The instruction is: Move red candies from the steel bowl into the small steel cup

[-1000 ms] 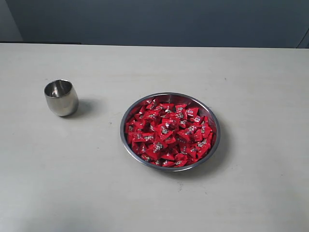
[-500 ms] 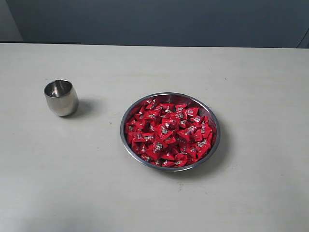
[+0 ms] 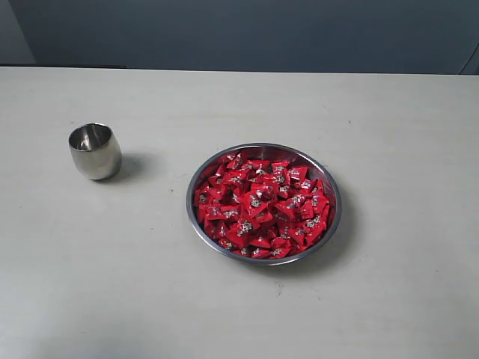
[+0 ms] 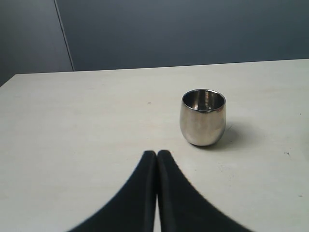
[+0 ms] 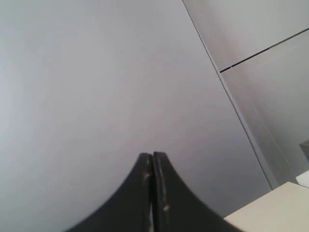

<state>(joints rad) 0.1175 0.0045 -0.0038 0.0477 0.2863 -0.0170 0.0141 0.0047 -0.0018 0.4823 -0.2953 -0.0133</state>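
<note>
At the near edge of the left wrist view, the left pincer (image 4: 157, 154) shows its two dark jaws pressed together with nothing between them. The small steel cup (image 4: 203, 117) stands upright on the desk (image 4: 72, 125) beyond the tips, clear of them. The right pincer (image 5: 152, 155) is likewise closed and empty, aimed at a pale wall, with only a corner of the desk in sight.

Seen from the exterior camera, the steel bowl (image 3: 263, 146) sits well apart from the cup, to its right, heaped with red candies (image 3: 260, 206). I judge the task not yet begun: no red shows inside the cup and none lies loose on the desk.

Reflections blur the cup's floor. Neither arm appears in the exterior view, and the bowl is missing from both wrist views.
</note>
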